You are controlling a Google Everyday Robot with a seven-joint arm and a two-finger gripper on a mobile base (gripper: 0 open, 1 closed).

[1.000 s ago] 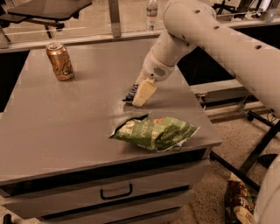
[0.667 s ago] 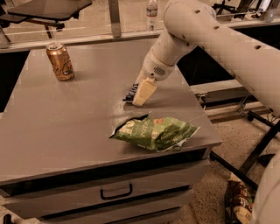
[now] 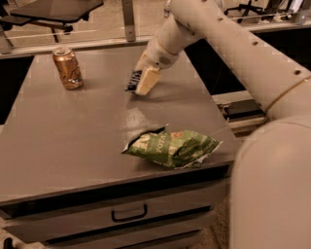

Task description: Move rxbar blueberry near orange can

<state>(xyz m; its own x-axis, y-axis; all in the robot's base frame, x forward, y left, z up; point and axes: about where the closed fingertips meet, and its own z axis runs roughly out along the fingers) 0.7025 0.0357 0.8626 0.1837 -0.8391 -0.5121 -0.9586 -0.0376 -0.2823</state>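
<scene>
The rxbar blueberry [image 3: 133, 80], a small dark bar, is held in my gripper [image 3: 142, 81] over the back middle of the grey table [image 3: 73, 141]. The gripper is shut on it, with a cream finger [image 3: 147, 81] on the bar's right side. The bar hangs just above the tabletop, tilted on edge. The orange can [image 3: 67, 68] stands upright at the back left of the table, about a hand's width or more to the left of the bar. The arm reaches in from the upper right.
A green chip bag [image 3: 172, 148] lies near the table's front right edge. A drawer with a handle [image 3: 129, 213] sits under the tabletop. A chair [image 3: 48, 12] and a rail stand behind the table. The arm's large shoulder fills the lower right.
The gripper has moved left and toward the back of the table with the bar in it, away from the chip bag and closer to the can. The can and bag have not moved.
</scene>
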